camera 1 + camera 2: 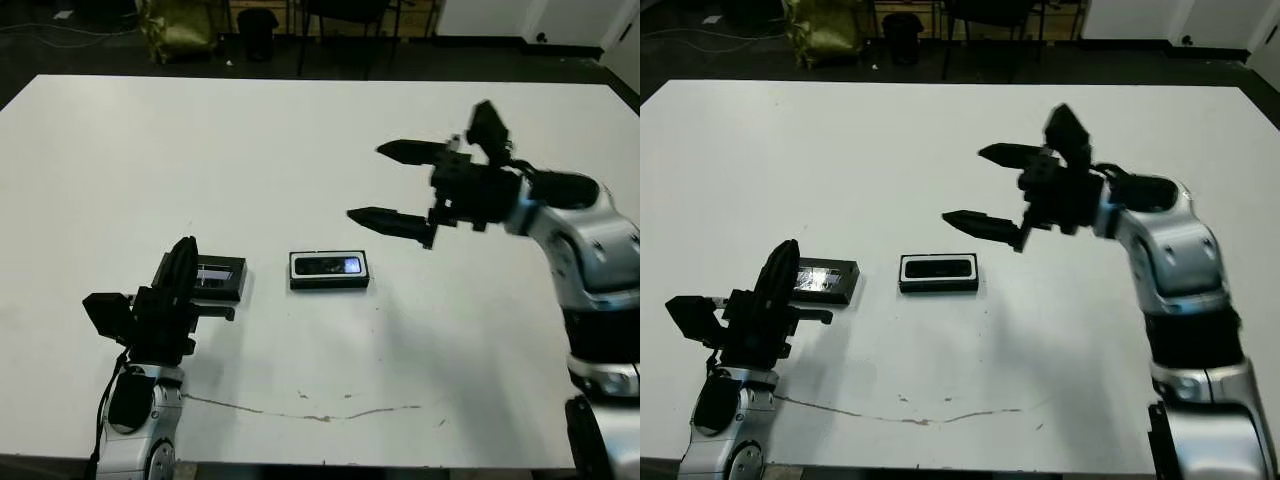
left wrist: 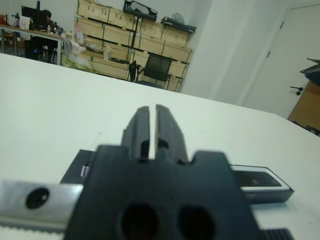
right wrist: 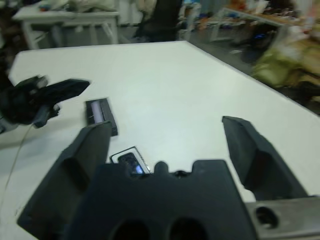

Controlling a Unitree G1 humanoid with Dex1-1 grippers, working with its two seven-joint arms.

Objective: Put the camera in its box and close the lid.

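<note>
while the glossy slim camera (image 1: 329, 266) fills the box (image 1: 329, 284), right jaws gape empty, left nearly closed.

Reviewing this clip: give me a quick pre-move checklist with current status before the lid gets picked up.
1. Camera lying inside the box: ok, the dark bar sits within the white lining.
2. Box still uncovered: ok, lid lies flat on the table beside it, apart from it.
3. Left gripper ready to grasp: not ok, its fingers are closed together next to the lid.
4. Right gripper empty and clear: ok, open and raised above the table, holding nothing.
5. Camera seated flush enough for the lid: cannot tell from these views.
</note>
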